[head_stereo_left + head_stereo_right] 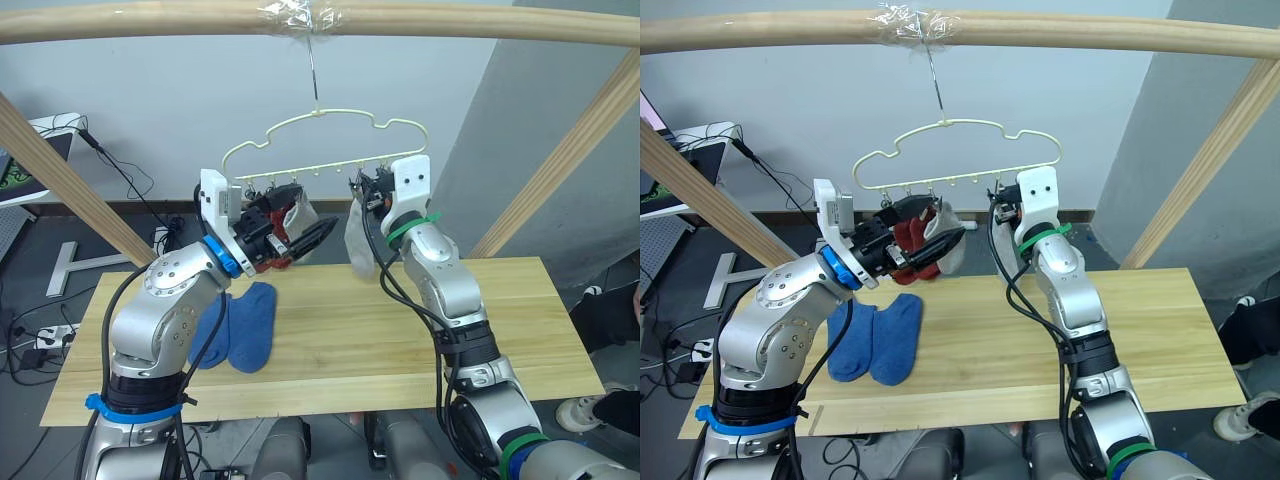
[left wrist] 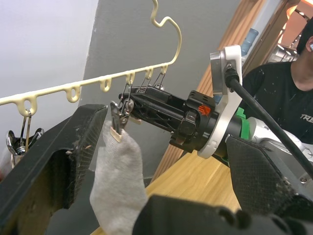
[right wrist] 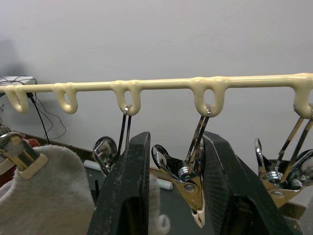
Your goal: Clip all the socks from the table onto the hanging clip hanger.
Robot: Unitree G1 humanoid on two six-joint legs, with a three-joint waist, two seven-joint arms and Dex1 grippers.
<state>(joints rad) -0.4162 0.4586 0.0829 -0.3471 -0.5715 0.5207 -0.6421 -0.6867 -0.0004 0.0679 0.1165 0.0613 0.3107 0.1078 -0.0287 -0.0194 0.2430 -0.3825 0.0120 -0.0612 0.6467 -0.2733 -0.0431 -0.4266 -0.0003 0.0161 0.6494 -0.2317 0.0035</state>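
The pale clip hanger [image 1: 325, 135] hangs by its hook from the wooden bar. One light grey sock [image 2: 117, 186] hangs from a clip, between the wide-spread fingers [image 2: 54, 161] of my open left gripper [image 1: 305, 238], which is not holding it. Rust red socks [image 1: 262, 255] hang just behind that gripper. A second grey sock [image 1: 358, 240] hangs under my right gripper [image 1: 362, 188]. Its fingers [image 3: 124, 186] stand on either side of an empty metal clip [image 3: 188, 181], whose jaws are shut. Two blue socks [image 1: 240, 325] lie side by side on the table [image 1: 400, 340].
The thick wooden frame bar [image 1: 450, 20] runs overhead, with slanted posts [image 1: 60, 170] at both sides. A person in a black shirt [image 2: 283, 88] sits beyond the table's right end. Cables and equipment [image 1: 40, 150] are on the floor at the left.
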